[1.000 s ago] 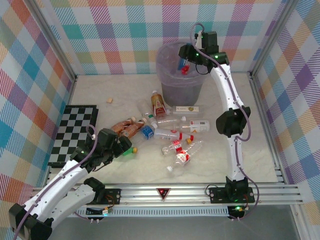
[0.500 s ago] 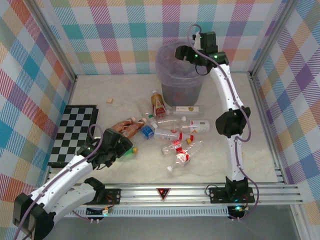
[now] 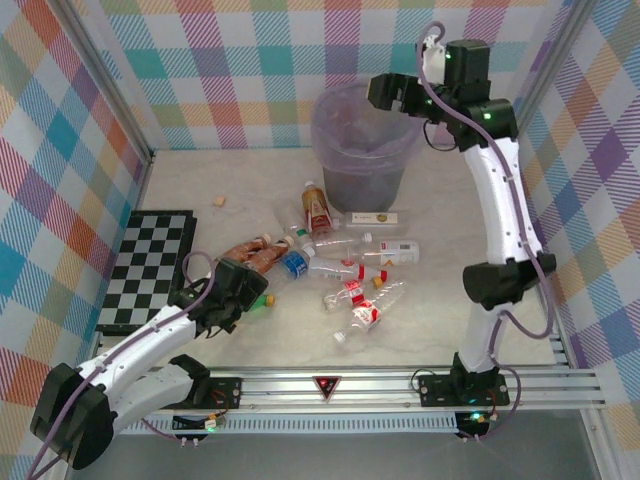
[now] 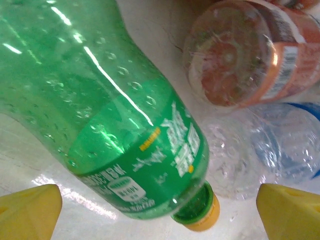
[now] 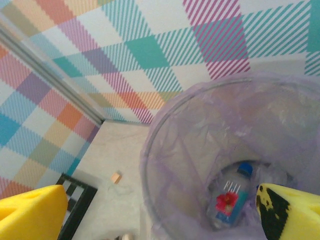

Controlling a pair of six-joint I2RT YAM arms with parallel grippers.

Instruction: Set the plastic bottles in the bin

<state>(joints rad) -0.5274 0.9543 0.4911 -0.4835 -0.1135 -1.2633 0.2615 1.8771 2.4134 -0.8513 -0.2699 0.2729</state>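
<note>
While the left gripper (image 3: pixel 243 290) hovers spread wide and empty near the near-left corner of the table, I treat the grab on the green bottle (image 4: pixel 125 125) as the step in hand. In the left wrist view the bottle lies on its side between my yellow fingertips (image 4: pixel 30 212), neck and orange cap (image 4: pixel 202 220) pointing toward the camera's lower edge. I want to come straight down and close across the labelled body, not the tapered neck, since a round, slick wall like this probably rolls or squirts out of a narrow pinch. It looks empty and thin-walled, with droplets inside, so I judge that a gentle squeeze is enough. A brownish bottle (image 4: pixel 240 55) sits just beside it and a clear crumpled bottle (image 4: pixel 270 150) lies close to the neck, so the finger on that side needs to slide in without wedging against them.

Farther in, the rest of the plastic bottles (image 3: pixel 345 262) lie scattered across the middle of the table, mostly clear with red or blue labels, some touching. A chessboard (image 3: pixel 145 265) lies along the left edge.

At the far edge stands the bin (image 3: pixel 330 120), a translucent lilac bucket with a clear liner. One bottle with a blue cap (image 5: pixel 227 200) lies at its bottom. Over its rim hangs the right gripper (image 3: pixel 380 95), jaws apart, carrying nothing.
</note>
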